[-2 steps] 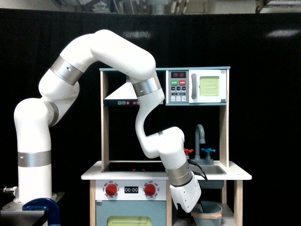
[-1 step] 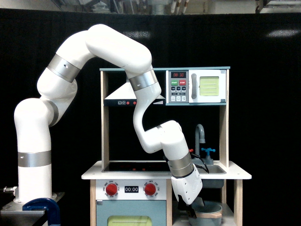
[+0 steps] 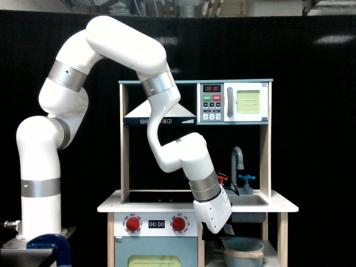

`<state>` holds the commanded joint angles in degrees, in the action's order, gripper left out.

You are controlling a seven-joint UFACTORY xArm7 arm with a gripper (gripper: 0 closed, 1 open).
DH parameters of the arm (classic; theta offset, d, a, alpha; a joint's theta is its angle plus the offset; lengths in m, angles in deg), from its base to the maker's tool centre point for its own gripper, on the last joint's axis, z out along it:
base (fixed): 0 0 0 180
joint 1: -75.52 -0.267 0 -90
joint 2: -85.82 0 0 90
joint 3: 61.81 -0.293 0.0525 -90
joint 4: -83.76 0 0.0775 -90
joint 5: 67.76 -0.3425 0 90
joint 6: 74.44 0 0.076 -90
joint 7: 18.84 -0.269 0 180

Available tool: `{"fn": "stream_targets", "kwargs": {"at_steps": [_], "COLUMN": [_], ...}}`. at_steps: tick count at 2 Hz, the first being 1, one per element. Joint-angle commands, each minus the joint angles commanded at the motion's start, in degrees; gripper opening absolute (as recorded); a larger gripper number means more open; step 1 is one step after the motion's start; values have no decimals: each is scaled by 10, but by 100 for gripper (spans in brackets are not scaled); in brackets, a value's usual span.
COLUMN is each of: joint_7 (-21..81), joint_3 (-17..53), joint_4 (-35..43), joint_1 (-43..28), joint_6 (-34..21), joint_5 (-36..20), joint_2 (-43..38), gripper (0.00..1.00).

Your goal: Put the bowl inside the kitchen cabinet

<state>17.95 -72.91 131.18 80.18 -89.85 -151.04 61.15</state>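
Note:
The grey-blue bowl (image 3: pixel 243 249) with a pale tan rim band rests upright in the kitchen cabinet (image 3: pixel 282 240), the doorless compartment under the sink at the exterior view's lower right. My gripper (image 3: pixel 225 230) hangs just above and to the left of the bowl, in front of the counter edge, apart from the bowl. Its white housing hides most of the dark fingers, so whether they stand open or shut does not show.
The counter (image 3: pixel 278 208) carries a grey sink (image 3: pixel 248 201) and faucet (image 3: pixel 237 161). A microwave (image 3: pixel 233 102) sits on top. Red knobs (image 3: pixel 132 224) and the oven door (image 3: pixel 156 257) lie to the left of the cabinet. A blue clamp (image 3: pixel 50 246) is at lower left.
The wrist has risen and drawn back to the left, out of the cabinet. The bowl stays on the shelf floor and now shows in full.

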Motion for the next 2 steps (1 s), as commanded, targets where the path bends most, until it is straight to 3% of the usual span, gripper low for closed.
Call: {"fn": "stream_targets", "kwargs": {"at_steps": [1, 2], "joint_7": [-136, -148], "joint_3": [98, 216], "joint_4": [-152, -246], "joint_1": [71, 198], "joint_6": [-139, -304], "joint_5": [247, 469], "joint_2": [245, 453], "gripper": [100, 100]}}
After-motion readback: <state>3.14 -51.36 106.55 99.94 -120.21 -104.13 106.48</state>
